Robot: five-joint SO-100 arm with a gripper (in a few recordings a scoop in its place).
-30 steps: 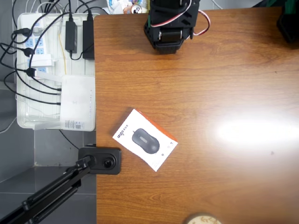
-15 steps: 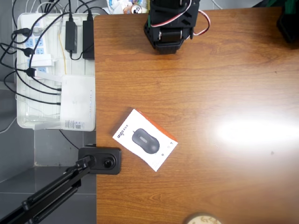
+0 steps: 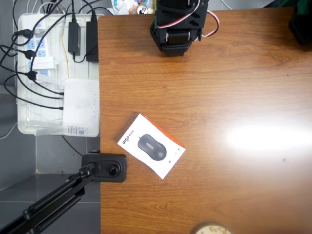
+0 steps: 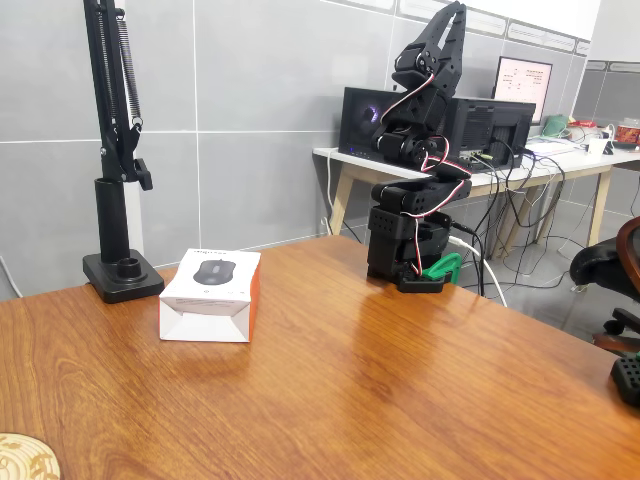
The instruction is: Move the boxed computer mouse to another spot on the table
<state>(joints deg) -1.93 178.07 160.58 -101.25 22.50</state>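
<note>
The boxed computer mouse (image 3: 151,145) lies flat on the table (image 3: 234,87), near its left edge in the overhead view, turned at an angle with its orange side facing upper right. From the fixed view the box (image 4: 212,283) sits at the left, white face up with the dark mouse picture. The black arm (image 3: 175,27) is folded over its base at the table's far edge. Its gripper (image 4: 452,12) points up high above the base, far from the box, fingers together and holding nothing.
A white tray (image 3: 29,127) of power strips, cables and a white router-like box (image 3: 81,105) stands left of the table. A black lamp-style stand (image 4: 120,270) is clamped by the box. A round wooden coaster (image 3: 210,229) lies at the near edge.
</note>
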